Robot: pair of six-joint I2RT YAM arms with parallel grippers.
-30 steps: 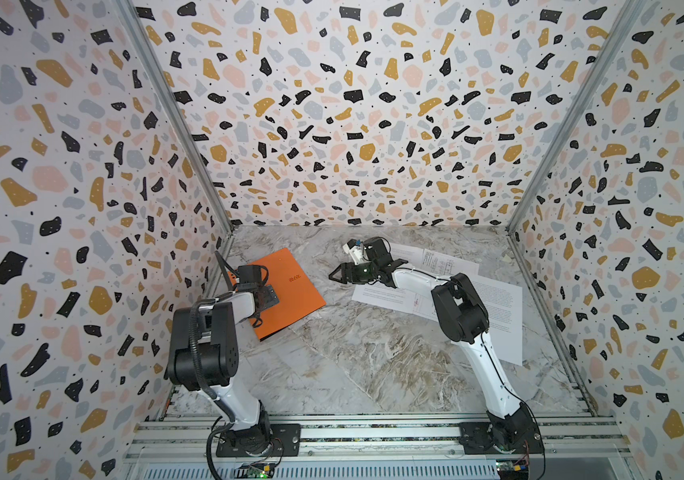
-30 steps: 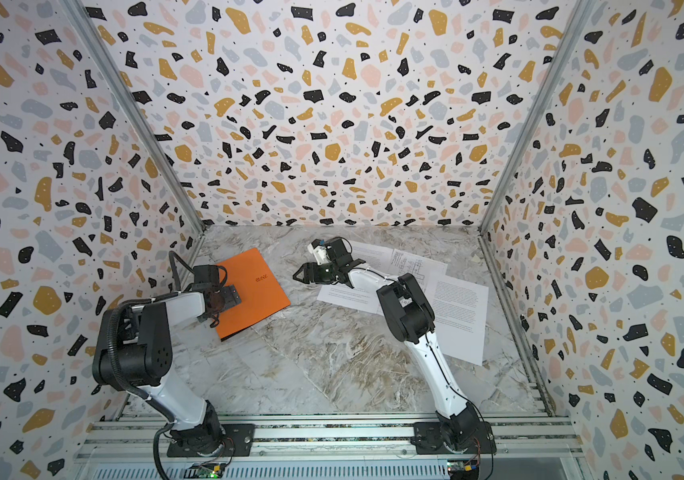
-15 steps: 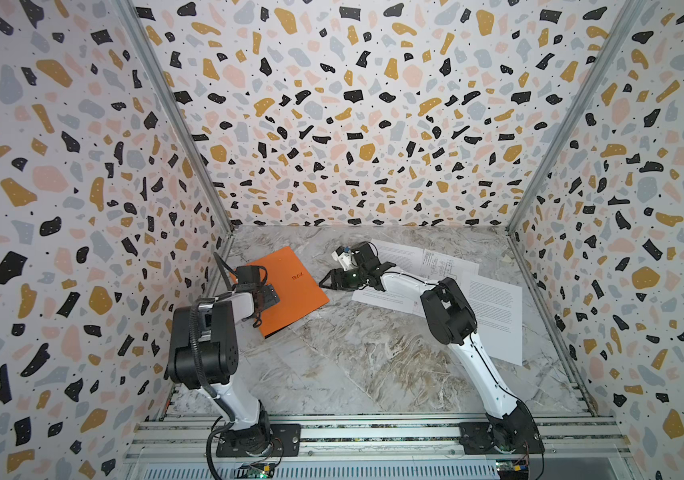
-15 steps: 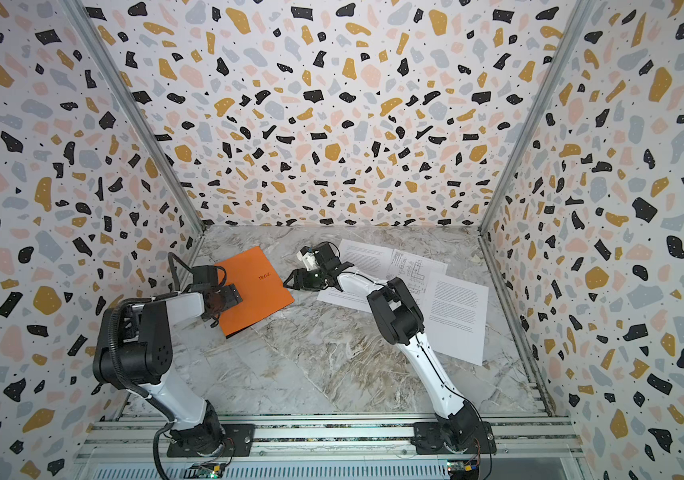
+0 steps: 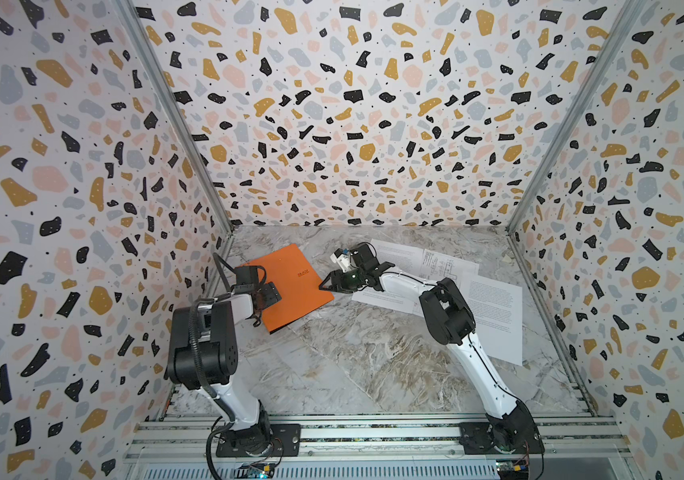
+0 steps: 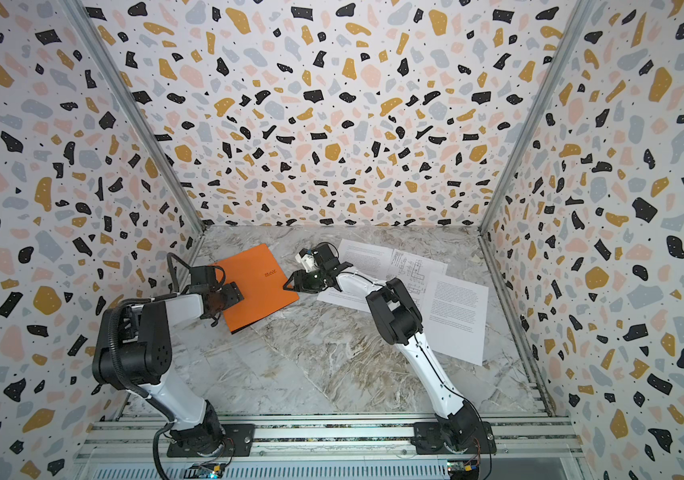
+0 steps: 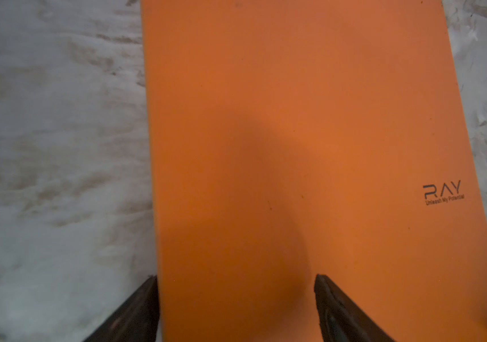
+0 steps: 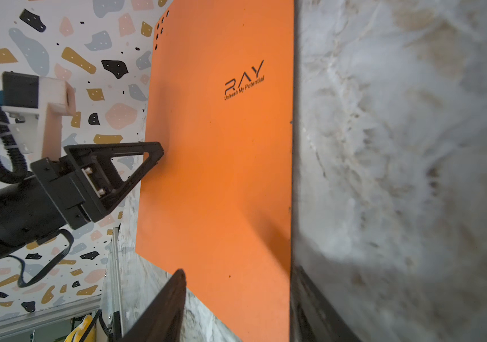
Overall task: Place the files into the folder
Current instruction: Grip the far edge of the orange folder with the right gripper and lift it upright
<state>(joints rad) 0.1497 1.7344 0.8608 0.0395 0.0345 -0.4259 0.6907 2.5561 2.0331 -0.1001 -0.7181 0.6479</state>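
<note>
Reaching low from either side — left claw and right claw gape, straddling folder edges.

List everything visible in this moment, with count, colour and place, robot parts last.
thin flat orange folder: one, orange with dark "RAY" logo, closed, flat on the table's left rear.
white printed paper sheets: three, white, overlapping at right rear; two text, one line drawings.
marble-patterned tabletop: one, grey-white with brown veins.
terrazzo-patterned walls: three, white with orange, black, grey and pink flecks, around the table.
aluminium rail: one, silver, front edge, carrying both arm bases.
left gripper: one, black, jaws apart over the folder's left edge.
right gripper: one, black, jaws apart at the folder's right side.
</note>
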